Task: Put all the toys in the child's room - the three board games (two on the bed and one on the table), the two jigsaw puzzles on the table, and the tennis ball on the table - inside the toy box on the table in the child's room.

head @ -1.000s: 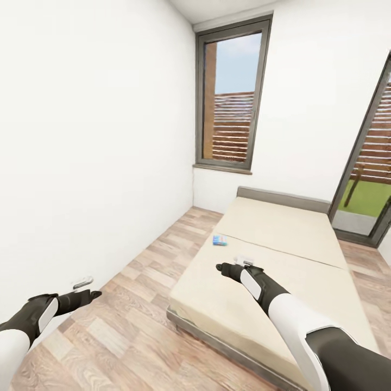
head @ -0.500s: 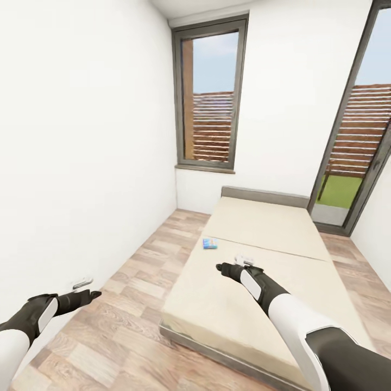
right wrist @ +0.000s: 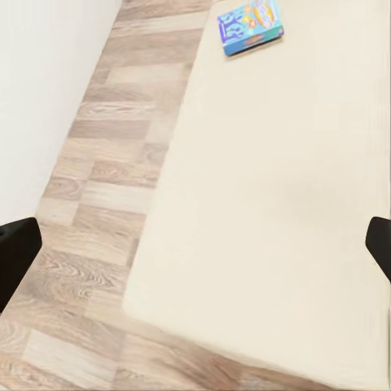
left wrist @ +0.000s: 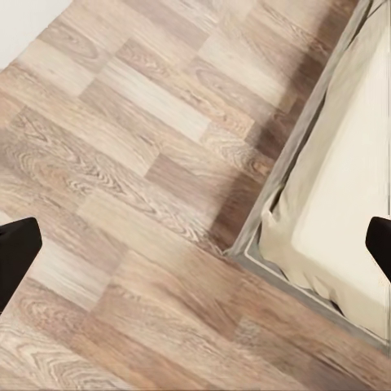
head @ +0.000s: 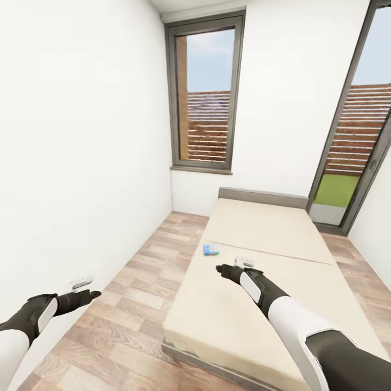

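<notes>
Left gripper (head: 91, 295) at the 8 o'clock corner of the head view, held over the wood-plank floor (head: 136, 304) close to the white wall (head: 81, 152). Its wrist view shows both dark fingertips (left wrist: 16, 248) at opposite edges of the frame, spread wide, nothing between them; below lie floor planks and the near corner of the bed (left wrist: 342, 204).

Right gripper (head: 221, 267) just below centre of the head view, extended over the near half of the bed (head: 233, 304). Its wrist view likewise shows fingertips (right wrist: 15, 244) at opposite frame edges: spread apart, empty, above plain cream mattress and the floor alongside.

One board game (head: 212, 249), light blue with cartoon art, lies flat on the mattress near the bed's left edge, toward 11 o'clock from the right gripper and clear of it; also seen in the right wrist view (right wrist: 251, 26).

A small pale object beside the right wrist cannot be identified.

Farther: grey headboard (head: 263, 196), tall window (head: 205, 92) at 12 o'clock, glazed door (head: 353, 130) at 2 o'clock.
</notes>
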Robot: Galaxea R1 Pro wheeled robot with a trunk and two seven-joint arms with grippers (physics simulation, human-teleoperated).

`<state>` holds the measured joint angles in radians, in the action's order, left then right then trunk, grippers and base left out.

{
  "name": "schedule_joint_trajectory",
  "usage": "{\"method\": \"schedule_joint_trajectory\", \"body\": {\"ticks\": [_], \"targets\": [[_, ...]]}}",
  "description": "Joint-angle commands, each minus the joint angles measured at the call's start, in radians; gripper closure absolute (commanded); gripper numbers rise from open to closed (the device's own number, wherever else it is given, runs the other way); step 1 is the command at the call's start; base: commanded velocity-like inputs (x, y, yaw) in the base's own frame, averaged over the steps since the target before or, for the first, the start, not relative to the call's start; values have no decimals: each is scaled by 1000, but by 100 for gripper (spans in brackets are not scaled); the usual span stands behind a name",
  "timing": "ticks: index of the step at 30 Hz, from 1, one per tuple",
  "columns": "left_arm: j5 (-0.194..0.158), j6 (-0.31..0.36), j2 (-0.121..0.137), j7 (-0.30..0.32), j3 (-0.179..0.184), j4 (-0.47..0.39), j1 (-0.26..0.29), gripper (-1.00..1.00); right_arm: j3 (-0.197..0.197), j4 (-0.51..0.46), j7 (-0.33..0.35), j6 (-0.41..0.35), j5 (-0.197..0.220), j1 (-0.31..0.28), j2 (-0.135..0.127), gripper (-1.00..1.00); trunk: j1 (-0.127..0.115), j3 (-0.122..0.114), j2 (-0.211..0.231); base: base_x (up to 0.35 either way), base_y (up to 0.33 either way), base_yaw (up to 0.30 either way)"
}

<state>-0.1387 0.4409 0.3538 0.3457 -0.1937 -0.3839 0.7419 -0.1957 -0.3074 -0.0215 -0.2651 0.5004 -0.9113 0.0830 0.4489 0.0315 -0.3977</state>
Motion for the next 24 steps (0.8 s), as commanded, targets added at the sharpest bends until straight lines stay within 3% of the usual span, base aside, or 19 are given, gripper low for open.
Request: {"method": "schedule_joint_trajectory", "body": {"ticks": [1, 19, 24], "targets": [[-7, 9, 0, 2, -5, -1, 1, -100, -5, -1, -2, -4, 4, -1, 0, -100, 1, 2, -2, 189, 52, -242], [-7, 10, 2, 2, -6, -2, 1, -100, -4, -1, -1, -3, 4, 0, 0, -100, 1, 2, -2, 37, 12, -272], [-6, 11, 2, 2, -7, -1, 1, -100, -5, -1, -1, -2, 4, 0, 1, -100, 1, 2, -2, 12, 135, -244]]}}
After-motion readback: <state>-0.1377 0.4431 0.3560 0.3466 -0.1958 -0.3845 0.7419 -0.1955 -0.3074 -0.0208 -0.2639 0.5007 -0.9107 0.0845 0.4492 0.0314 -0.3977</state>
